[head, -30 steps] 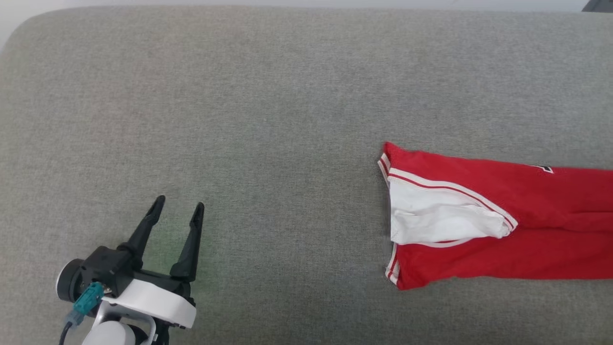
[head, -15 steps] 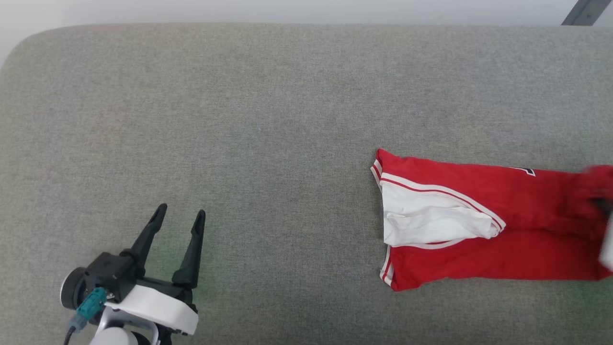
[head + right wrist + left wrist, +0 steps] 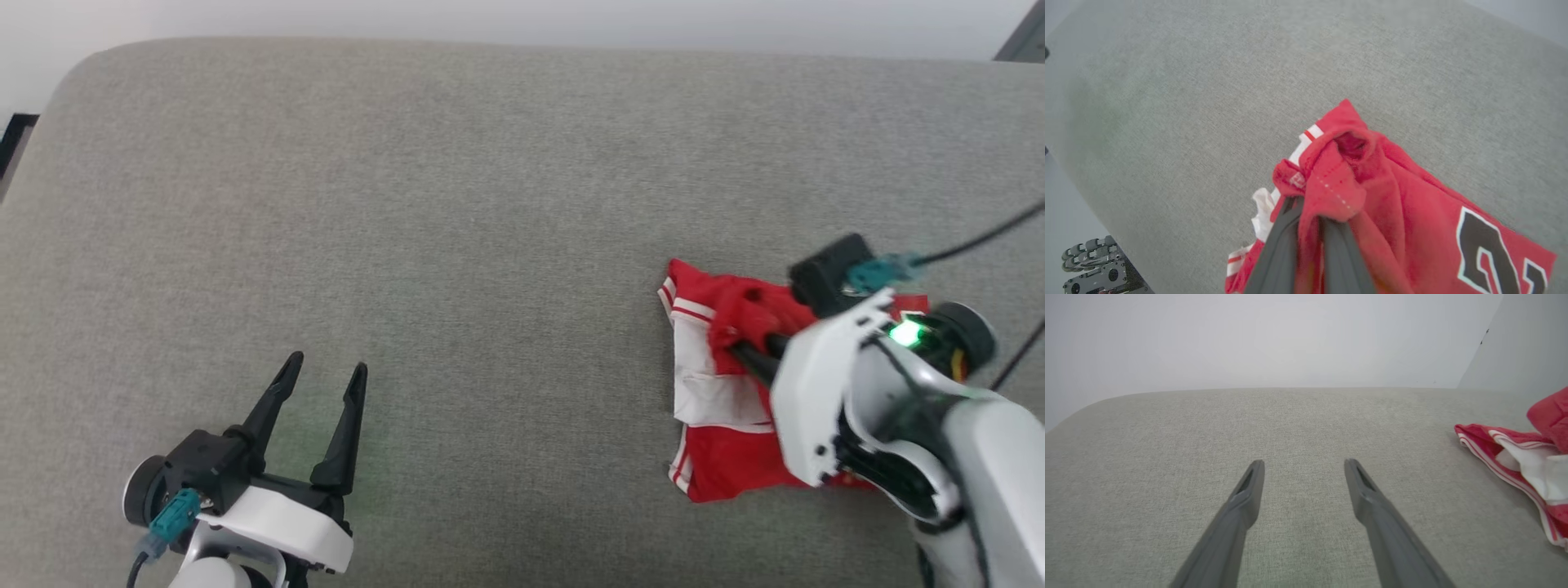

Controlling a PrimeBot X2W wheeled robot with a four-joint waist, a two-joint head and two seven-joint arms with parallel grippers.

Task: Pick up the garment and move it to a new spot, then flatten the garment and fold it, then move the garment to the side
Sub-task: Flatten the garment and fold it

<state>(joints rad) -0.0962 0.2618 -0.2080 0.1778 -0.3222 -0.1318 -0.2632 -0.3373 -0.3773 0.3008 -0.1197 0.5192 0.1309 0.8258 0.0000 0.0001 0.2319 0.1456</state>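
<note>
Fingertips of the right gripper [image 3: 1309,218] are buried in bunched red fabric; black lettering on the jersey [image 3: 722,461] is cut off. The right arm is reached across the jersey, which lies on the grey cushion [image 3: 490,204], with its jaws pinched on a raised fold. The left gripper [image 3: 326,365] is spread wide, empty, well apart.

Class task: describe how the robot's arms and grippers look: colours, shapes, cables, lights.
The left gripper and right gripper each have two long, tapered dark fingers on a black body with a white shell. Each wrist carries a teal connector and black cable. The right wrist shows a green light.
</note>
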